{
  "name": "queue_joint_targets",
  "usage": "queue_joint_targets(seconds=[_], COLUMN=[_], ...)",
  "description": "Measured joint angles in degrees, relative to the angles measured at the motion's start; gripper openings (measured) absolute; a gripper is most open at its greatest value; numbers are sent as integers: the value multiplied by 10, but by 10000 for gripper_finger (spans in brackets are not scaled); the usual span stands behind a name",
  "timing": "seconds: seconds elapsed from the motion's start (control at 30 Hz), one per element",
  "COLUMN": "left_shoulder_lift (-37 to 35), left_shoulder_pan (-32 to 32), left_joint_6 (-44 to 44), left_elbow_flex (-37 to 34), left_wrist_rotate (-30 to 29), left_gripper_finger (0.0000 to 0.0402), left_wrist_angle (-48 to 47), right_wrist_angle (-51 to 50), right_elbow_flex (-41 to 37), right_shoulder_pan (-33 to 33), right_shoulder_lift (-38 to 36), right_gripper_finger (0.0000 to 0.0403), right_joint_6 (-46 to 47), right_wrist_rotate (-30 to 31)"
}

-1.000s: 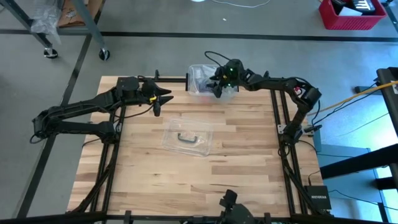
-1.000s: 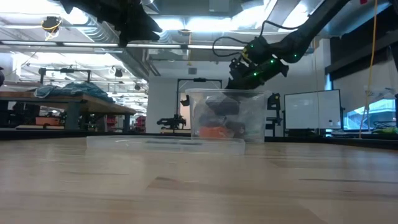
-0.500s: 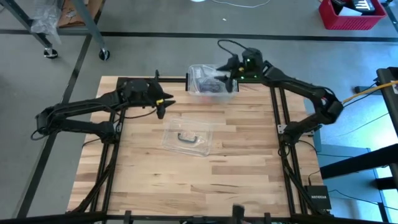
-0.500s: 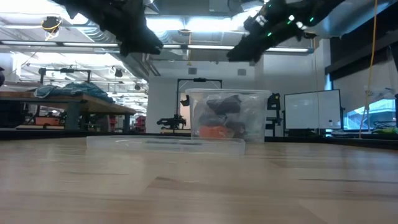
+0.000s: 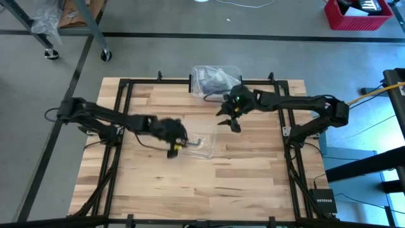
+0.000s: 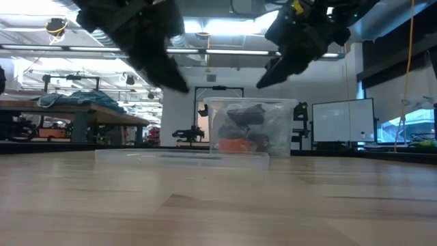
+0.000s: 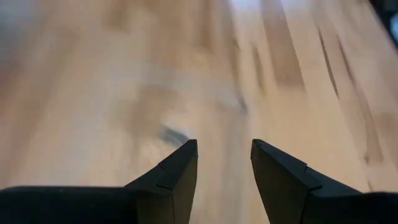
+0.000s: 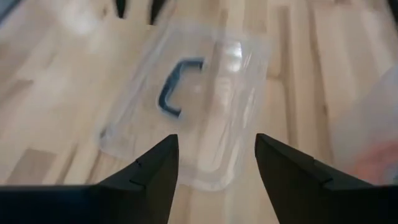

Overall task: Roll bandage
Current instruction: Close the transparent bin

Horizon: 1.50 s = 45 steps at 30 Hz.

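2 spread, empty claws, left claw (image 5: 171, 149) and right claw (image 5: 233, 120), over lid (image 5: 201, 140); risk of colliding, bandage unreached.

high: looked straight down on desk (image 5: 253, 164) | low: level across desk-top, faced room | wrists: close, forward over desk | high and right wrist shared clear lid (image 8: 199, 118)
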Motion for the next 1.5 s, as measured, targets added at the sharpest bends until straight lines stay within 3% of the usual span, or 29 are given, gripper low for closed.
queue_joint_targets(seconds=[0.27,0.63,0.87,1.1,1.27,1.5], left_shoulder_lift=[115,178,196,123,30,-76], left_shoulder_pan=[-85,-96,-93,-87,-62,-32], left_joint_6=[-47,-60,-87,-81,8,135], left_elbow_flex=[0,0,2,27,51,62], left_wrist_rotate=[-21,-51,-54,-61,-127,-134], left_gripper_finger=[127,97,16,3,2,2], left_wrist_angle=[-3,-9,5,-12,-10,131], right_wrist_angle=[23,28,20,-91,-120,-95], right_elbow_flex=[-51,-66,-67,-54,-47,-52], right_shoulder_pan=[32,31,31,30,30,29], right_shoulder_lift=[0,0,0,-75,-192,-325], right_gripper_finger=[213,213,213,213,213,213], right_joint_6=[45,66,61,39,25,26], right_wrist_rotate=[41,36,50,88,140,166])
